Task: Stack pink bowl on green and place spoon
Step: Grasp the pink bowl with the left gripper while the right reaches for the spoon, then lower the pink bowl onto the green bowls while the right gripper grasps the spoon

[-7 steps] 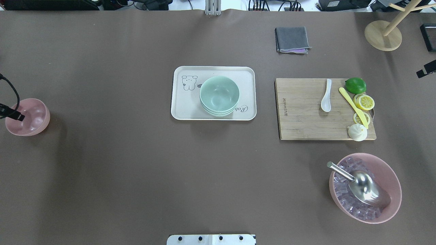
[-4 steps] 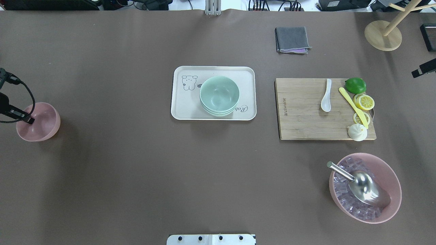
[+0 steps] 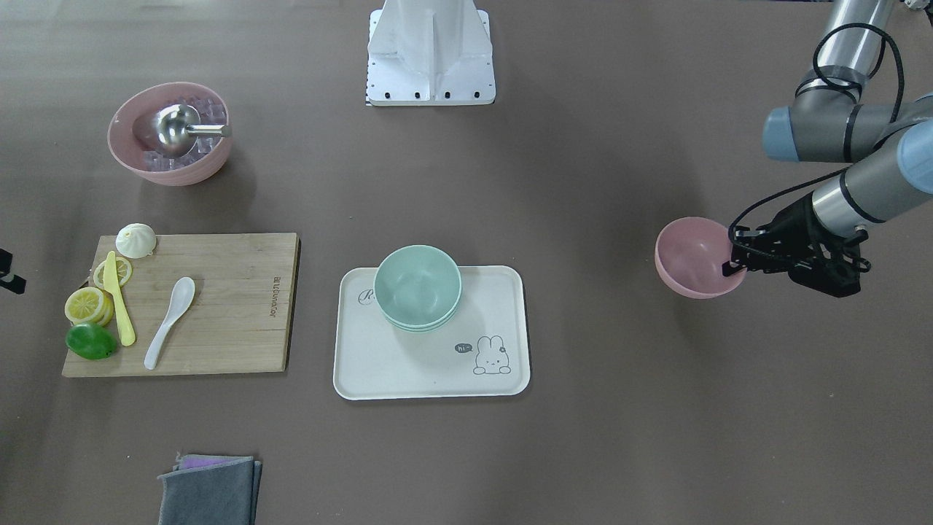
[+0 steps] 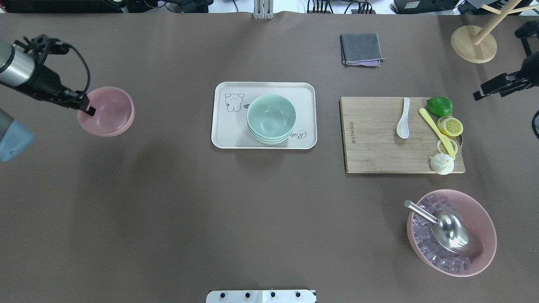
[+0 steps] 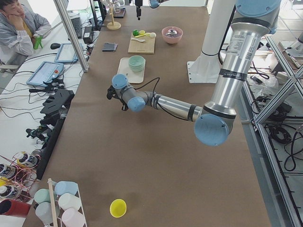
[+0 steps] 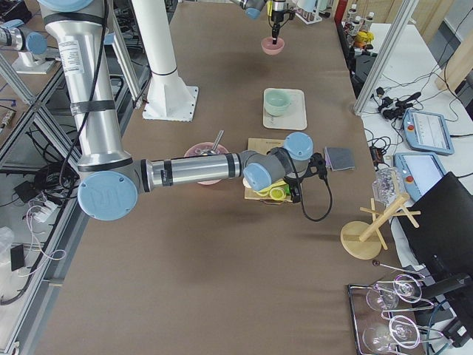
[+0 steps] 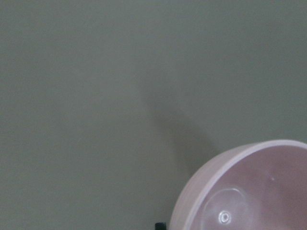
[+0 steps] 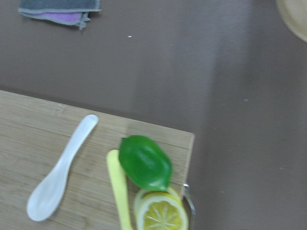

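The left pincer (image 4: 89, 110) is clamping the pink bowl (image 4: 110, 112) by its rim, well left of the green bowls (image 4: 271, 117), so nothing is stacked yet, the spoon (image 4: 403, 119) is lying untouched, and the right pincer (image 4: 480, 93) is open and empty

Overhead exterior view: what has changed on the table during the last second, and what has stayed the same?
The left gripper, shut on the rim of the empty pink bowl, has carried it from the view's left edge rightward and away from the robot, toward the tray. The right gripper has edged in toward the cutting board. The green bowls and white spoon have not moved.
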`<state>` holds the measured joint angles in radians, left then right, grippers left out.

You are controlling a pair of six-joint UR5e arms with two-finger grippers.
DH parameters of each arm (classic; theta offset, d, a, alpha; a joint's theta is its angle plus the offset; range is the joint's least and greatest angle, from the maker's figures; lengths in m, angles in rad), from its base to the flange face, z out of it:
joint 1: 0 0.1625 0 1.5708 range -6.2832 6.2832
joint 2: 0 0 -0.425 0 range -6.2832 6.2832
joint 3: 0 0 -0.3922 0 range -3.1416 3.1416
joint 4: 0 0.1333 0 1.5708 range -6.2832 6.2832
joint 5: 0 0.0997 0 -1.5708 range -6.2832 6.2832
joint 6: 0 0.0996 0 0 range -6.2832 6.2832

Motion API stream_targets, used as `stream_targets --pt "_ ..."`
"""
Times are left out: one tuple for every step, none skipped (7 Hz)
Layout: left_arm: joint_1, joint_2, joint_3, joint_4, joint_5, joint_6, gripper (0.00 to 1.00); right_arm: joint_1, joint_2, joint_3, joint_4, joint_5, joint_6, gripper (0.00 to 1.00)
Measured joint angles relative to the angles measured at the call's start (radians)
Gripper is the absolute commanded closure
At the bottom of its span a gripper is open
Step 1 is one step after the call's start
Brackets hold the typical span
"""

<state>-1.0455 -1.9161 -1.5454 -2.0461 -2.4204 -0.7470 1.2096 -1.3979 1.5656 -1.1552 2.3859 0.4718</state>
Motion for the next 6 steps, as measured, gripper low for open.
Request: stream_targets --pt "0.049 -0.128 -0.017 0.076 0.028 -0.159 1.0 -0.08 0.027 0.029 0.0 -0.05 0.136 0.17" --pt "0.121 -0.25 -0.018 0.157 0.103 -0.275 1.0 -0.161 0.053 0.048 0.0 -0.104 0.265 0.23" --pt "0.184 -0.352 0.003 0.219 0.183 -0.342 1.0 -0.224 0.079 0.046 -0.001 -0.155 0.351 0.28" --pt "0.22 -0.435 0.046 0.25 0.226 -0.384 1.0 -0.262 0.105 0.019 -0.002 -0.195 0.389 0.35" --pt "0.25 -0.494 0.09 0.26 0.259 -0.419 1.0 -0.276 0.132 -0.02 -0.004 -0.212 0.402 0.36" --pt "0.28 -0.524 0.113 0.261 0.295 -0.441 1.0 -0.278 0.15 -0.049 -0.005 -0.219 0.407 0.36"
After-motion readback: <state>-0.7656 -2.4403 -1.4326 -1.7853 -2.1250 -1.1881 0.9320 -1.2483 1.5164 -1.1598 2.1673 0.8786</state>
